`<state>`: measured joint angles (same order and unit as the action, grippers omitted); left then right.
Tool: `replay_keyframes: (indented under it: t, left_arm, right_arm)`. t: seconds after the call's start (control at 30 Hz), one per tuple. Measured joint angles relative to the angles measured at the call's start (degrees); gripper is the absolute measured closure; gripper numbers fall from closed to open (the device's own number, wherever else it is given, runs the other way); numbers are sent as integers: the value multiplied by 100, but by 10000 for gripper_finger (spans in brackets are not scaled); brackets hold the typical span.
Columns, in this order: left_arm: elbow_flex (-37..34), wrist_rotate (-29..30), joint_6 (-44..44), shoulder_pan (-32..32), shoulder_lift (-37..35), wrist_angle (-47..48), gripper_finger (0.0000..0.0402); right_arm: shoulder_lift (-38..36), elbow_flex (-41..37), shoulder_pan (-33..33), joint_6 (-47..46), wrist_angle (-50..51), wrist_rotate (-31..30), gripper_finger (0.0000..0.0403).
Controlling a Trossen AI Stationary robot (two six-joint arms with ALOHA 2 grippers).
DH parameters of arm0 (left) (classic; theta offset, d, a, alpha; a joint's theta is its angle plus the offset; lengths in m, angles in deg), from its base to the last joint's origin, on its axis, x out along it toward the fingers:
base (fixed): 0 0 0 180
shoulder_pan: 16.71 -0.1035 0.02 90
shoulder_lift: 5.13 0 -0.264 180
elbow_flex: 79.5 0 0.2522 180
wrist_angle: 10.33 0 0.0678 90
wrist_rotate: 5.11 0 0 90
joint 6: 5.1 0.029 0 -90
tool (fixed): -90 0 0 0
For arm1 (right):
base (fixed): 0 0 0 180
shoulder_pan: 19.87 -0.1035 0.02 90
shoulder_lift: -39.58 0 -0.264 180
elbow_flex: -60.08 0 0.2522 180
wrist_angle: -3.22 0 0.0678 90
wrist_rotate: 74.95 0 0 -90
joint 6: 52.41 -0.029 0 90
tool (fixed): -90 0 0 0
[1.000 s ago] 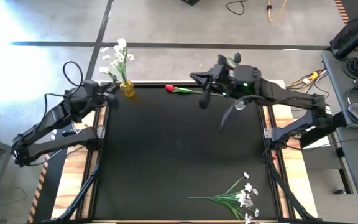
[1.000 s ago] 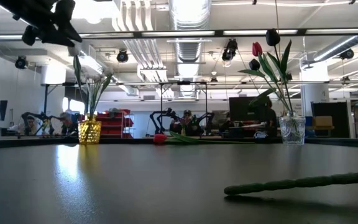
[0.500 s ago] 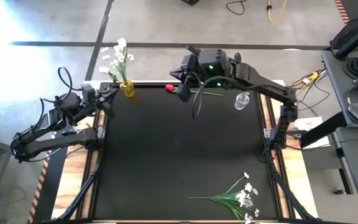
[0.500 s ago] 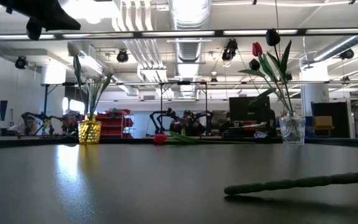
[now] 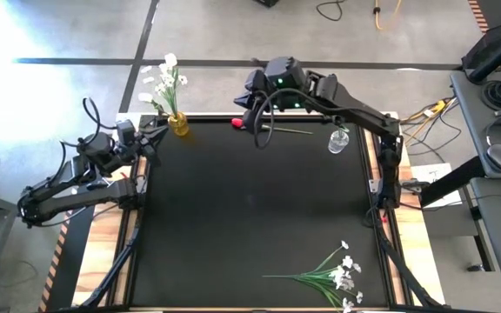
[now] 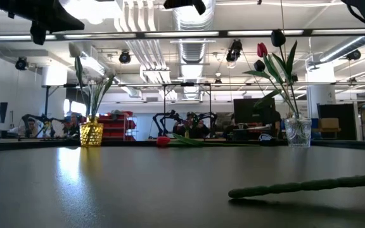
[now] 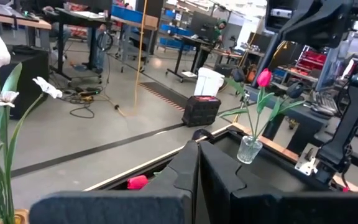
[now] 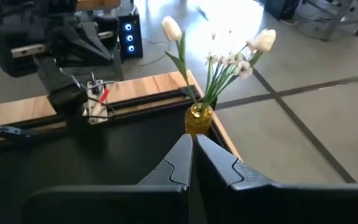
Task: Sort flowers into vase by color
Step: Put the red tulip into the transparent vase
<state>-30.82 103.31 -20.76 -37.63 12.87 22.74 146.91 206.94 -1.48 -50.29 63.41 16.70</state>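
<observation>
No text, label or number can be read anywhere.

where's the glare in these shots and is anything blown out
High view: sunlit floor washes out beside the white flowers. Low view: ceiling lights flare, reflecting off the table by the yellow vase. Right wrist view: floor behind the white flowers is overexposed.

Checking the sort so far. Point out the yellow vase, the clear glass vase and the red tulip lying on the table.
yellow vase (image 5: 178, 125), high view, on its body.
clear glass vase (image 6: 298, 133), low view, on its glass wall.
red tulip (image 6: 163, 141), low view, on its red head.
</observation>
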Motion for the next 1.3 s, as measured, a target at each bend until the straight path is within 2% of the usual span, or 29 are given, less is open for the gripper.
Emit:
replay_keyframes:
  t: [0.37, 0.57, 0.93, 1.3]
  left_arm:
    - [0, -11, 9, 0, -2, -9, 401]
    - [0, -268, 11, 0, 16, -6, 402]
    - [0, -407, -10, 0, 218, -13, 402]
    - [0, -446, -33, 0, 395, -37, 402]
  right_arm:
    - [310, -9, 129, 298, 40, 35, 390]
    - [587, -9, 387, 567, 276, 157, 390]
    - [1361, -11, 998, 1228, 1131, 326, 390]
    - [2143, -11, 1202, 1352, 1204, 286, 390]
